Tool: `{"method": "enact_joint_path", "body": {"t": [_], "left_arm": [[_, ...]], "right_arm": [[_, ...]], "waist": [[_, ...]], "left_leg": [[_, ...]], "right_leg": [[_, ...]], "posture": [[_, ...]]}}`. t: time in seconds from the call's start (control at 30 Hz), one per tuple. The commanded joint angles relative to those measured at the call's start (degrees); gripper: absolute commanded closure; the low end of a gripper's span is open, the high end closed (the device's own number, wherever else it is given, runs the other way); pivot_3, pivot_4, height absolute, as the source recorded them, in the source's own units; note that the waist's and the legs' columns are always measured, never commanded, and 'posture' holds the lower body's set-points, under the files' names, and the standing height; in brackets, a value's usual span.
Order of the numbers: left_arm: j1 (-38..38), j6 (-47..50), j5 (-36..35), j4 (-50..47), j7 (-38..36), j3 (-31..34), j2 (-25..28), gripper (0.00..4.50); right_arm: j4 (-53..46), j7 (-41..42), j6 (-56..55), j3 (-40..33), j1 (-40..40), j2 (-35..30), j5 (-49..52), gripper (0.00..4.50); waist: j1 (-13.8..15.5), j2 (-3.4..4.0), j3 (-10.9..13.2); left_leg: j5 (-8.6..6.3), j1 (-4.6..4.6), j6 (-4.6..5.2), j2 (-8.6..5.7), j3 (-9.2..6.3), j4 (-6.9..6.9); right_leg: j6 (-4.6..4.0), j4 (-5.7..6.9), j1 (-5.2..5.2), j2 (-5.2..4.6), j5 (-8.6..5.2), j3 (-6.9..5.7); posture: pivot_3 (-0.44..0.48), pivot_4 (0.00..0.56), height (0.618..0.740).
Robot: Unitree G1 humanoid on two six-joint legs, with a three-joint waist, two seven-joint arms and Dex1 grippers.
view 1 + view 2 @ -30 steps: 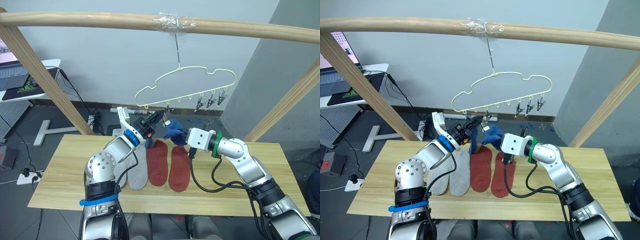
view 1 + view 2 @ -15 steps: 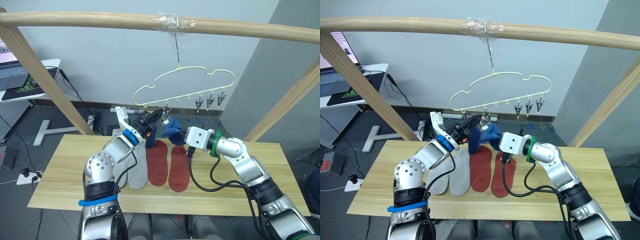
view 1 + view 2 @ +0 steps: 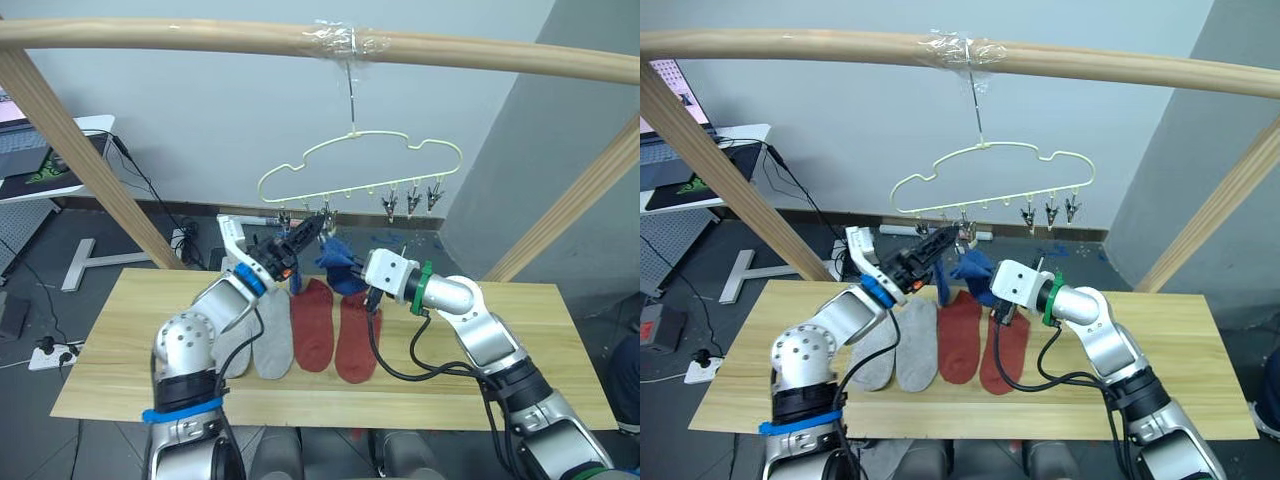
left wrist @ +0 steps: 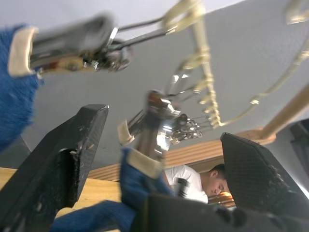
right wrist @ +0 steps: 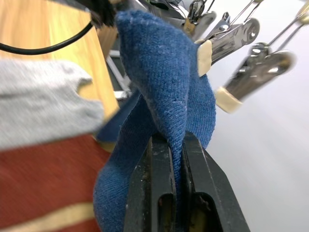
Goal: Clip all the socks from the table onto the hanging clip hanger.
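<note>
In the head views, the clip hanger hangs by its hook from a wooden pole, taped in place so the row of clips sits just above both sets of jaws, within reach of the two arms. The right gripper holds a blue sock lifted off the surface, its jaws clamped on the fabric so the cuff rises toward the clips. The left gripper reaches up beside it, right at the leftmost clips, apparently placed to work a clip while the other arm feeds the sock in. Below both sets of jaws, two grey socks and two rust red socks lie flat side by side on the table, waiting their turn. In the left wrist view, the left jaws stand apart, with a metal clip between them and blue fabric directly under it. In the right wrist view, the right jaws are closed tight on a fold of the blue sock, whose upper edge touches the cream-tipped clips; the pinch keeps the cuff presented. No brand, label or readable writing shows on any of these things.
</note>
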Motion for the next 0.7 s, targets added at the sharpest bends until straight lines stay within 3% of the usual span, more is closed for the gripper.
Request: {"method": "enact_joint_path", "body": {"t": [0.03, 0.1, 0.33, 0.37, 0.57, 0.7], "left_arm": [[3.09, 1.76, -1.97, -6.05, -1.56, 0.42, 4.49, 0.15], [3.88, 0.86, -0.78, -6.91, -1.95, -0.30, 6.08, 0.15], [7.49, -13.31, 19.05, -12.02, -7.97, -12.39, 10.64, 0.15], [7.73, -15.87, 21.76, -12.18, -8.01, -14.03, 9.92, 0.15], [6.54, -30.71, 36.21, -8.52, -7.49, -21.84, 5.15, 0.15], [3.31, -38.14, 43.09, -1.44, -6.31, -25.59, -0.15, 1.37]], "right_arm": [[-3.71, 1.74, 5.31, -1.02, -0.29, 2.20, 5.10, 3.34], [-4.17, 2.16, 7.26, -0.98, -0.18, 2.45, 5.92, 2.62], [-5.20, 1.51, 10.64, -2.47, 1.27, 0.77, 6.98, 0.19], [-5.07, 0.46, 10.52, -3.25, 1.53, 0.30, 6.46, 0.01], [-8.05, -1.03, 13.14, -8.62, 3.42, -2.88, 8.33, 0.01], [-12.36, -0.60, 16.19, -12.80, 4.90, -5.99, 10.54, 0.00]], "waist": [[-0.02, 0.02, 0.06], [0.16, 0.01, 0.15], [1.34, -0.08, 0.26], [1.39, -0.08, 0.27], [1.40, -0.08, 0.28], [1.35, -0.09, 0.28]], "left_leg": [[-0.01, 0.00, -0.01, 0.00, 0.00, -0.04], [-0.01, 0.01, -0.03, 0.00, -0.01, -0.12], [-0.04, -0.01, -0.10, -0.01, 0.02, -0.32], [-0.05, 0.00, -0.11, -0.01, 0.04, -0.38], [-0.06, -0.02, -0.11, -0.01, 0.06, -0.52], [-0.06, -0.03, -0.11, -0.01, 0.05, -0.54]], "right_leg": [[-0.01, 0.00, 0.00, 0.00, -0.01, 0.00], [-0.05, 0.00, -0.02, -0.01, -0.05, -0.04], [-0.24, -0.15, -0.05, -0.07, -0.17, -0.11], [-0.26, -0.20, -0.04, -0.09, -0.18, -0.11], [-0.47, -0.28, -0.07, -0.10, -0.09, -0.11], [-0.46, -0.27, -0.07, -0.09, -0.10, -0.12]], "posture": [[0.160, 0.173, 0.740], [0.160, 0.173, 0.740], [0.171, 0.176, 0.740], [0.171, 0.176, 0.740], [0.162, 0.173, 0.740], [0.136, 0.169, 0.740]]}}
